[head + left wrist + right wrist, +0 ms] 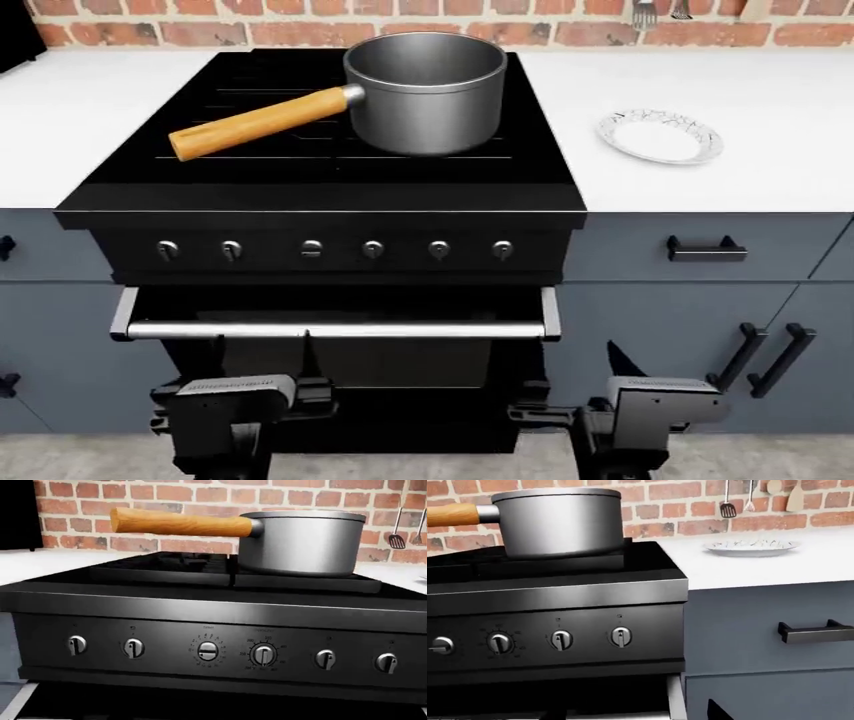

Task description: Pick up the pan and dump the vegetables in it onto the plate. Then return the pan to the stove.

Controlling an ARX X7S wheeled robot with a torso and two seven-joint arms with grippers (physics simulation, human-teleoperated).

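The grey pan (424,100) stands upright on the black stove (320,190), toward the cooktop's back right, its orange-brown wooden handle (260,122) pointing front left. It also shows in the left wrist view as the pan (300,542) and in the right wrist view as the pan (557,522). The vegetables are hidden; I see only grey metal inside the pan. The white patterned plate (661,136) lies on the counter right of the stove. My left gripper (234,400) and right gripper (641,395) hang low in front of the oven door, far below the pan, their fingers not discernible.
Six silver knobs (310,249) and the oven's bar handle (334,330) face me. Grey cabinets with black handles (707,250) flank the stove. Utensils (728,507) hang on the brick wall behind the white counter (747,170).
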